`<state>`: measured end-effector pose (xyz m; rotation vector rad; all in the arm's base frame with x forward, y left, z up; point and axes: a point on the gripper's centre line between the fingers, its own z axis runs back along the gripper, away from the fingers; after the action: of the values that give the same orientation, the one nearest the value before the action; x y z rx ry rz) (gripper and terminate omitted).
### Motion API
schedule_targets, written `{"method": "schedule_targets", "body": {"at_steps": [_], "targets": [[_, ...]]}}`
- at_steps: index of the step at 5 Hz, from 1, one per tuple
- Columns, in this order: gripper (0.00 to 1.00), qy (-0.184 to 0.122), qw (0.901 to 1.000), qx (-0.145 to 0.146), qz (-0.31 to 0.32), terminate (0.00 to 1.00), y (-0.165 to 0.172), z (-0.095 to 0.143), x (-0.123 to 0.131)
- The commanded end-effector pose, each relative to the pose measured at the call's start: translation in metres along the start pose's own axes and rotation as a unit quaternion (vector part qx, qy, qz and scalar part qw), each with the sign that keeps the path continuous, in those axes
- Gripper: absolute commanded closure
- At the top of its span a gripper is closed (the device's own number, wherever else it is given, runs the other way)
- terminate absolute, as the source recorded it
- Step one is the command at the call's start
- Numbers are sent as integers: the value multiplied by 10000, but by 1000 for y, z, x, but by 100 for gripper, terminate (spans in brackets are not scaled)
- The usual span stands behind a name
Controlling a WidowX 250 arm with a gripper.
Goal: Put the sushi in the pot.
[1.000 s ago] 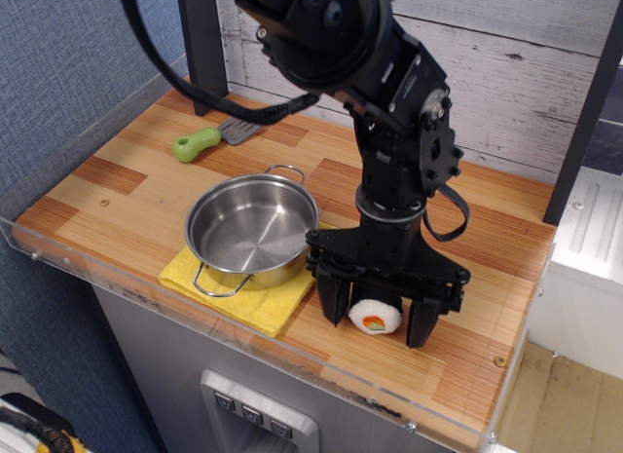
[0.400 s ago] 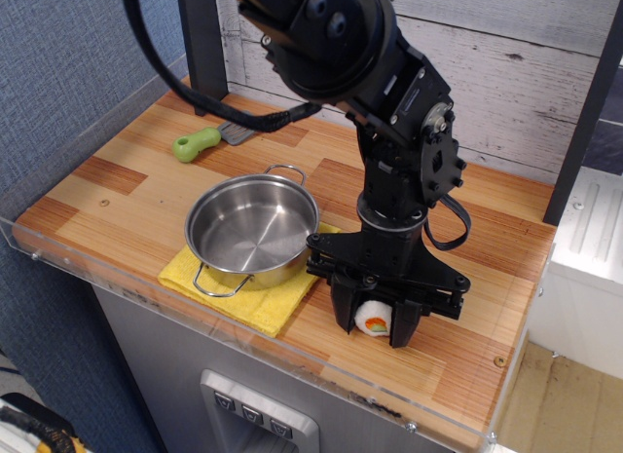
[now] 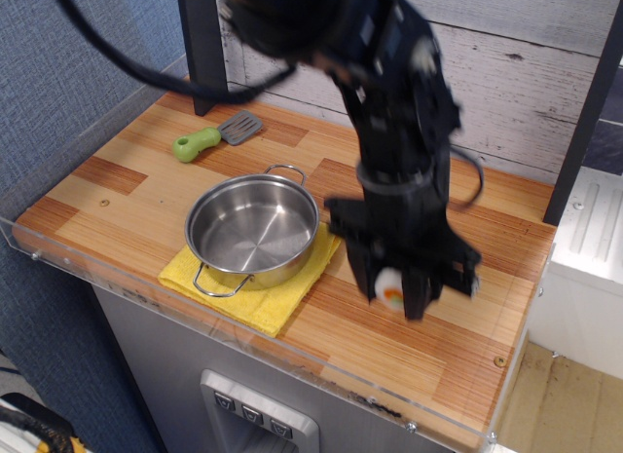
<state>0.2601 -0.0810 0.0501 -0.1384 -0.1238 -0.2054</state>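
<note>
black gripper (image 3: pixel 393 295) clenched on small plush sushi roll (image 3: pixel 391 289), motion-blurred, black wrap mostly hidden | raised off the wood since a second ago, near table's front edge | shiny steel pot (image 3: pixel 252 228) unmoved on yellow cloth (image 3: pixel 255 303)

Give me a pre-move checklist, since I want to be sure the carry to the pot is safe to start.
1. Sushi between the fingers of the gripper: ok, though the picture is motion-blurred.
2. Sushi lifted off the counter: looks ok, blur limits certainty.
3. Pot empty and upright: ok.
4. Pot seated on the yellow cloth, left of the gripper in view: ok.
5. Spatula out of the carry path, behind the pot: ok.
6. Grip firmness: cannot tell.
</note>
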Motion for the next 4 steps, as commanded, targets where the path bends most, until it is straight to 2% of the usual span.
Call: {"method": "schedule_targets", "body": {"at_steps": [1,3,4], "targets": [[100,-638,9962,-435,-405,0,30,55,16],[100,-285,9990,-317,-122,0,78,49,11],[100,-55,10000,-26,-78,0,79,47,7]]}}
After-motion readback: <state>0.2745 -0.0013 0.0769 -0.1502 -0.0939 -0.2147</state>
